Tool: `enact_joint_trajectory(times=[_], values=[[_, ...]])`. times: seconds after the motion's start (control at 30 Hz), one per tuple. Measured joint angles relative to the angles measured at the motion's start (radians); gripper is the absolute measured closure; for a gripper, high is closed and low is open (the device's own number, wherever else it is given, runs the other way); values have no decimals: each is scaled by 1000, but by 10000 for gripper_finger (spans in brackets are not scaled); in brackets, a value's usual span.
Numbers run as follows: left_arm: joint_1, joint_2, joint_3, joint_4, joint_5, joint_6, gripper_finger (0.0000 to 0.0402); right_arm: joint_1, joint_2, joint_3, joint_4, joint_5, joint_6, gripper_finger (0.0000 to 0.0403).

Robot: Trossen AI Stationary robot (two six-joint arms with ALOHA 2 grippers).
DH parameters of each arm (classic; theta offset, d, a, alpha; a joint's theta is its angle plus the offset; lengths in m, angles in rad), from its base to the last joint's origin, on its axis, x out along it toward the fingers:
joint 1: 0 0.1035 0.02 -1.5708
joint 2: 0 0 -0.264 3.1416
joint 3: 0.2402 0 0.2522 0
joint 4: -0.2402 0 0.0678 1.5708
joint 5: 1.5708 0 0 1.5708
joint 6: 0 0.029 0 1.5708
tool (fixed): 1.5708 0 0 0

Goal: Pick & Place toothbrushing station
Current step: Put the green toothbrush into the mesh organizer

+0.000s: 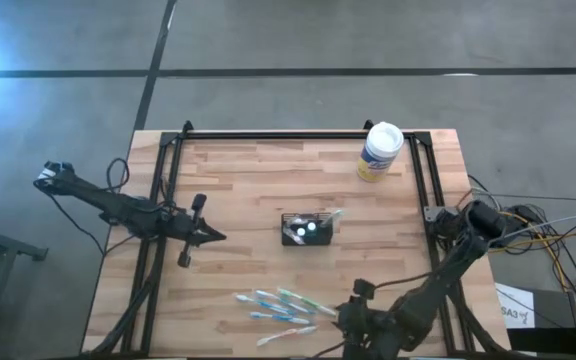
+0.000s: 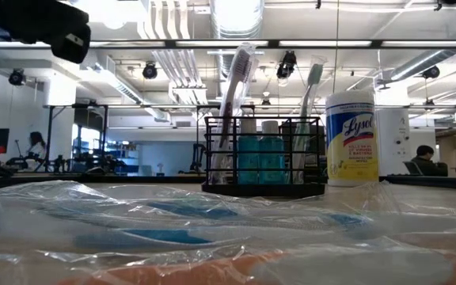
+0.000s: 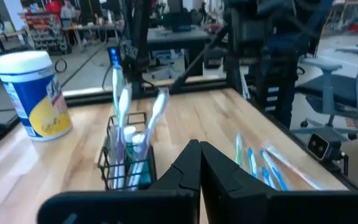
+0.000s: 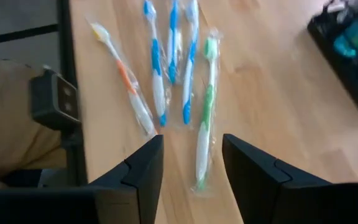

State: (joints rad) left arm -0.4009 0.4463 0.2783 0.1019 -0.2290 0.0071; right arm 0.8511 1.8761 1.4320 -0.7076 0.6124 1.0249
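Table (image 1: 248, 170): butcher-block top, framed by black rails; carries all items below.

Right arm: reaches in from the right edge, bent toward the near side. Right gripper (image 4: 191, 165) hangs above the wrapped toothbrushes, fingers spread apart, nothing between them.

Left arm: waits at the left side of the table. Left gripper (image 1: 213, 236) has its fingers pressed together, empty, pointing toward the holder.

Lysol wipes canister (image 1: 379, 152): white lid, yellow label, upright near the far right corner, well apart from the holder.

Toothbrushing station (image 1: 308, 229): black wire holder, upright near the table's middle, already carrying toothbrushes and small blue bottles.

Wrapped toothbrushes (image 1: 278, 306): several in clear sleeves, lying loose near the front edge; blue ones bunched, an orange one to one side.

Green wrapped toothbrush (image 4: 206, 112): lies closest under the open fingers, roughly in line with the gap.

Handling note, as a judgement: the step appears to be picking a brush. Centre the fingers across the green handle, descend squarely, close on the handle rather than loose wrapper, which may slip; avoid snagging the neighbouring blue sleeves.
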Motion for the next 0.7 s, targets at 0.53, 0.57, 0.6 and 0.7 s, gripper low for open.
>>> enact_joint_trajectory(times=[0.53,0.57,0.6,0.7], values=[[1,-103,-81,1,53,-81,385,-123,199,-3,7,-168,-12,219],[1,-103,-84,1,53,-90,385,-129,201,-3,7,-178,-21,221],[1,-103,-86,2,53,-97,386,-134,201,-4,7,-187,-36,223],[1,-102,-88,2,53,-123,388,-147,202,-9,11,-205,-65,229]])
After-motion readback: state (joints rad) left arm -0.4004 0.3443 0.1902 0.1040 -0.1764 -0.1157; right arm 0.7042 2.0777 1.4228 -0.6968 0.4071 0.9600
